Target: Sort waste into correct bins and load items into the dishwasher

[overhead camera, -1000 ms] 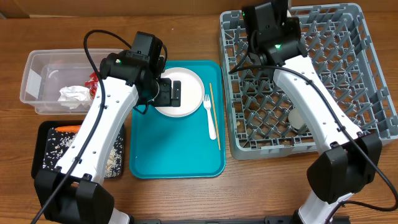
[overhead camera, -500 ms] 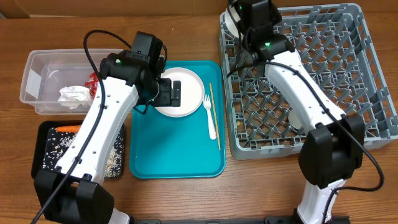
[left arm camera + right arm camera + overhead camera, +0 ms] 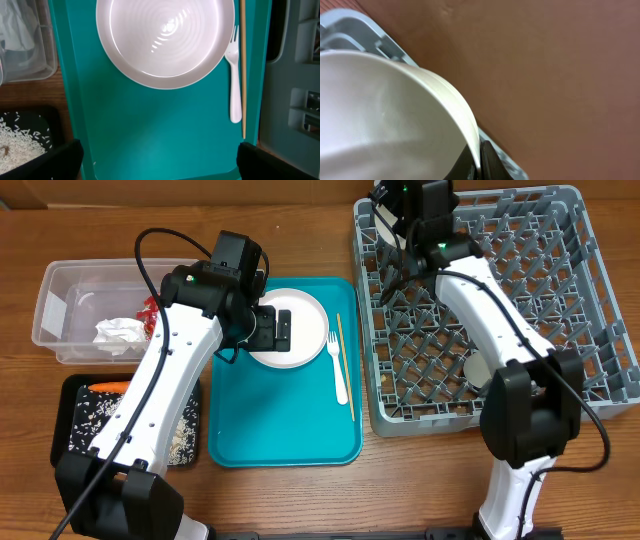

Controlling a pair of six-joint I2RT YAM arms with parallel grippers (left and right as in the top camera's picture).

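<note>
My left gripper [image 3: 271, 329] [image 3: 162, 165] hangs open over the teal tray, just above the near edge of a round white plate [image 3: 292, 326] [image 3: 165, 40]. A white fork [image 3: 337, 366] [image 3: 234, 82] and a thin wooden stick [image 3: 345, 366] [image 3: 243, 65] lie to the right of the plate. At the back left corner of the grey dish rack [image 3: 560, 300], my right gripper [image 3: 392, 210] [image 3: 479, 150] is shut on the rim of a white bowl [image 3: 385, 115]. The bowl fills the lower left of the right wrist view.
A clear tub [image 3: 62, 305] at the left holds a red wrapper [image 3: 150, 307] and a white napkin [image 3: 120, 333]. The black tray [image 3: 66, 408] below it holds a carrot [image 3: 108, 387] and rice [image 3: 100, 415]. A small white cup [image 3: 478, 370] sits in the rack. The teal tray [image 3: 285, 420] lies between both.
My right arm has swung the bowl toward the rack's back left corner. The left arm has not moved.
</note>
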